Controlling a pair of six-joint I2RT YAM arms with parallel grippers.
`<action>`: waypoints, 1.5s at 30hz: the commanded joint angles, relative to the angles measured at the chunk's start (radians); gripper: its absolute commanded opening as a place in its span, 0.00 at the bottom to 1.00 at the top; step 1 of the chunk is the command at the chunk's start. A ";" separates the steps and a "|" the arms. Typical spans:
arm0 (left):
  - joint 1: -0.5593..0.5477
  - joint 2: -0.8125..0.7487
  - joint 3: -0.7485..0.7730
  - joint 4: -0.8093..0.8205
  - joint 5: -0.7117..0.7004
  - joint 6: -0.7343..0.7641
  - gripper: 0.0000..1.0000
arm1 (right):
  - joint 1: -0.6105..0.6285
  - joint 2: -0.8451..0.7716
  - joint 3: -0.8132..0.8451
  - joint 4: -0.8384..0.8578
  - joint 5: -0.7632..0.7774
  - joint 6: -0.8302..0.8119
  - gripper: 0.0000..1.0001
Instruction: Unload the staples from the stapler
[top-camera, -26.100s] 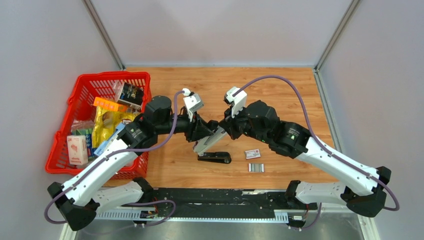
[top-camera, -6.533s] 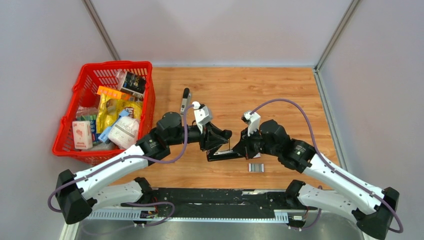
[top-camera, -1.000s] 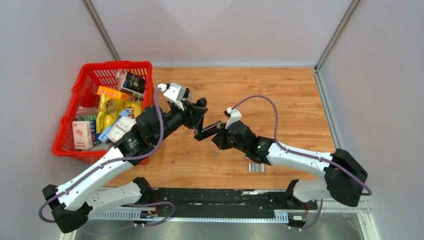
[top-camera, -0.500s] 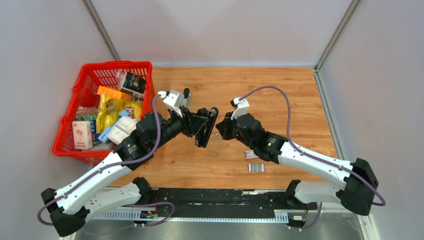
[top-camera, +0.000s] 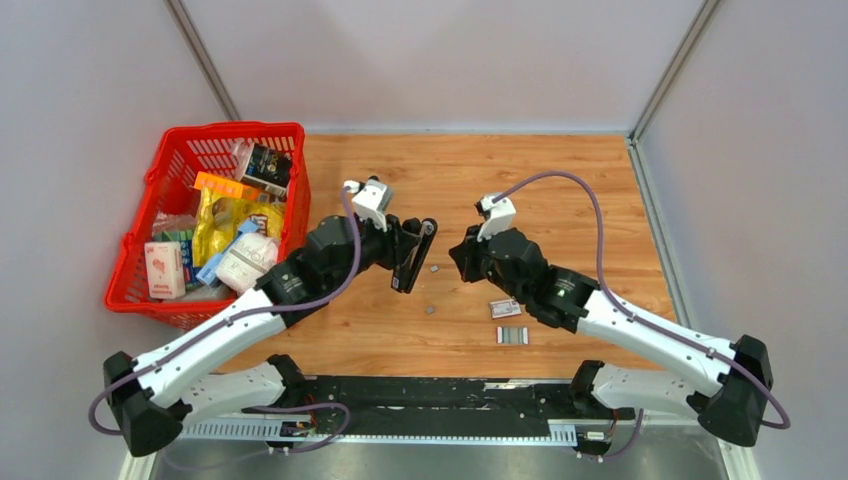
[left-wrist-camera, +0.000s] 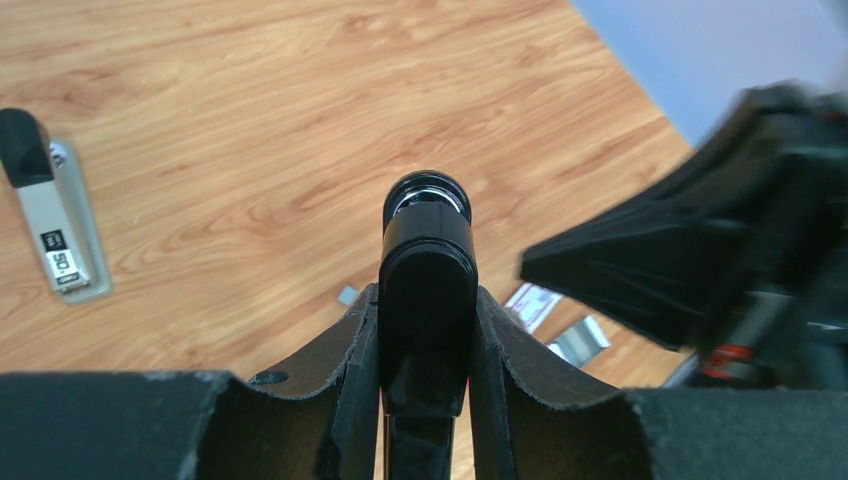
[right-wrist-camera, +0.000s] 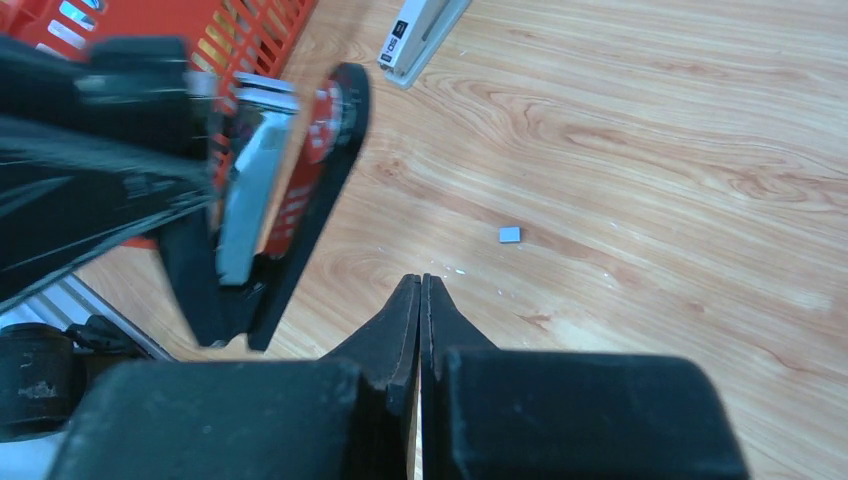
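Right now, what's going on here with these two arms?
The left gripper is clamped on a black stapler, holding it tilted above the wooden table. The right gripper is shut and empty, just beside it. Some staples lie on the table next to a small red-and-white box. A silver stapler lies farther back, and a red basket sits at the left.
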 joint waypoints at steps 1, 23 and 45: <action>0.043 0.081 0.070 0.057 -0.022 0.075 0.00 | 0.001 -0.101 0.011 -0.067 0.046 -0.026 0.00; 0.338 0.757 0.450 0.072 0.043 0.207 0.00 | 0.001 -0.241 -0.055 -0.158 -0.036 -0.019 0.02; 0.411 1.072 0.668 -0.023 -0.075 0.199 0.00 | 0.000 -0.274 -0.061 -0.169 -0.100 -0.045 0.07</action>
